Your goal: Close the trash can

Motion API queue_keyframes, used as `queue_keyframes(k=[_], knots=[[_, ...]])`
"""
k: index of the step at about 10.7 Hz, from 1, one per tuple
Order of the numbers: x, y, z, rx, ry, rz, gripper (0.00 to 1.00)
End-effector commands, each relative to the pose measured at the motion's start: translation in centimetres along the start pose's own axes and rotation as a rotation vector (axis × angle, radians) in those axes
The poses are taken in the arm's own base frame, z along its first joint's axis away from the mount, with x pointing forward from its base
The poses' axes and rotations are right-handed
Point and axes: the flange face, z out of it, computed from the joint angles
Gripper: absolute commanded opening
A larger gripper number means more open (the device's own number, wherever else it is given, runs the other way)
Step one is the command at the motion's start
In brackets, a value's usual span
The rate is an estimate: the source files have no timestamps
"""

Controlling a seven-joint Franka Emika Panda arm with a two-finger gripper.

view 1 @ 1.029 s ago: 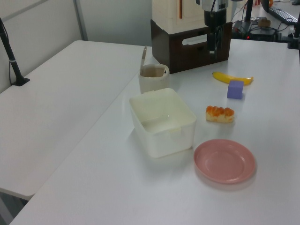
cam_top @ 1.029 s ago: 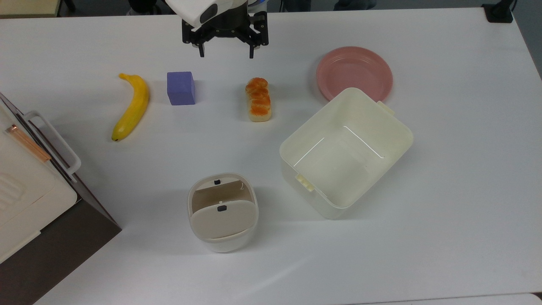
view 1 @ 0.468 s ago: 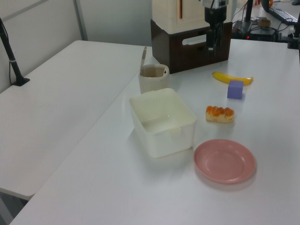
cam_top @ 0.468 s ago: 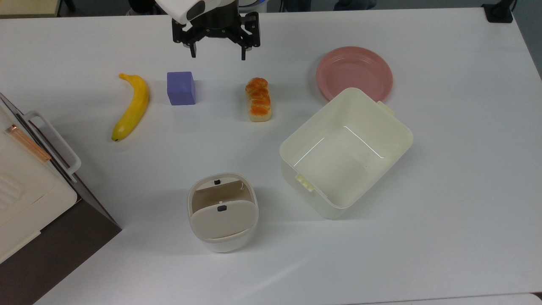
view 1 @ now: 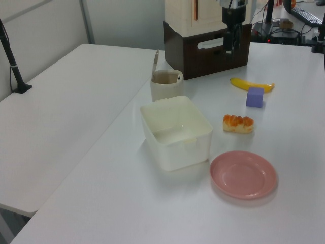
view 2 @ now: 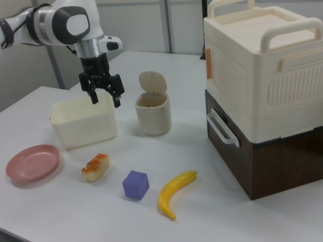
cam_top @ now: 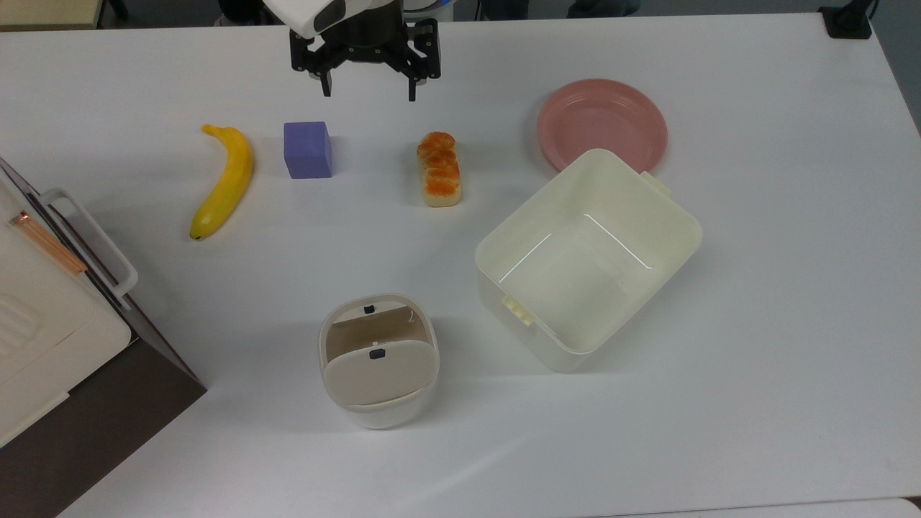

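The white table point(cam_top: 755, 345) carries everything. At the lower left of the top view sits the cream appliance on its dark brown base point(cam_top: 43, 360). The lidless cream tub point(cam_top: 588, 259) lies right of centre in the top view, and the pink plate point(cam_top: 601, 122) lies just above it.

The trash can point(cam_top: 379, 360) stands at lower centre of the top view, well apart from me. Its beige lid point(view 2: 152, 81) is tipped up and back in the right view, so the mouth is open and the job is not yet done.

My gripper point(cam_top: 365, 92) hangs at the top edge of the top view. Its fingers are spread wide and hold nothing. Over the last second it has slid a little toward the top view's left and up toward the frame edge, and in the last half second it has barely shifted. That has brought me no nearer the bin, so I judge I am only starting my approach. The whole crossing to the lid remains.

Below me in the top view lie the banana point(cam_top: 221, 183), the purple block point(cam_top: 308, 150) and the bread roll point(cam_top: 439, 169). None of them has moved.
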Motion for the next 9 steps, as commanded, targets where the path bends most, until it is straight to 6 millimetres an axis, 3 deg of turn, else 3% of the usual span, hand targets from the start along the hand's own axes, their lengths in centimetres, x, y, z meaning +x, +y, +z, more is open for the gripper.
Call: queue_keyframes(k=[1,9], knots=[[-0.37,0.18,-0.61,0.002,0.024,0.01,1.0],[0.21,-0.45,-0.24,0.004,0.049,0.011,0.97]])
